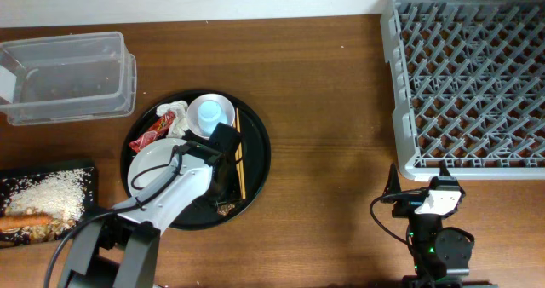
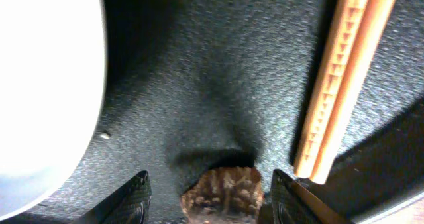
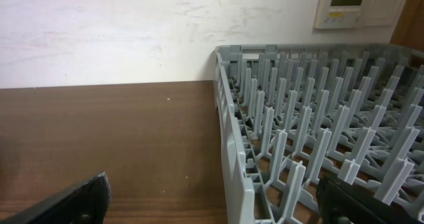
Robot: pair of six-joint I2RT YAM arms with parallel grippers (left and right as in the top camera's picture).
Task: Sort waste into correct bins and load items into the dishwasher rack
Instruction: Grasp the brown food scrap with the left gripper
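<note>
Lump in the crosshairs: the small brown food lump sits near the front rim of the round black tray, and the left gripper is planted over it. Its jaws are partway apart, one finger on either side with a sliver of tray showing each way, so nothing is gripped. The wooden chopsticks lie side by side to the right, tips just beside that finger. The white plate curves off to the left, apart from the lump.

How will it handle? Light, rough and crumbly by the look, the sort that breaks up under a hard pinch, though the close-up cuts it off at the bottom, so I may be misreading it. Best hold, I'd say, is across its middle, fingers low against the pebbled tray, closing gently until it just bears. The tray's grain should stop it skating away. Squeeze too hard and it scatters; drift right and the chopsticks get nudged.

Likely home is the flat black tray at the left edge of the desk, where pale rice and an orange carrot piece lie. Over on the other side, the right gripper hovers by the corner of the grey dishwasher rack, jaws spread wide, holding nothing
</note>
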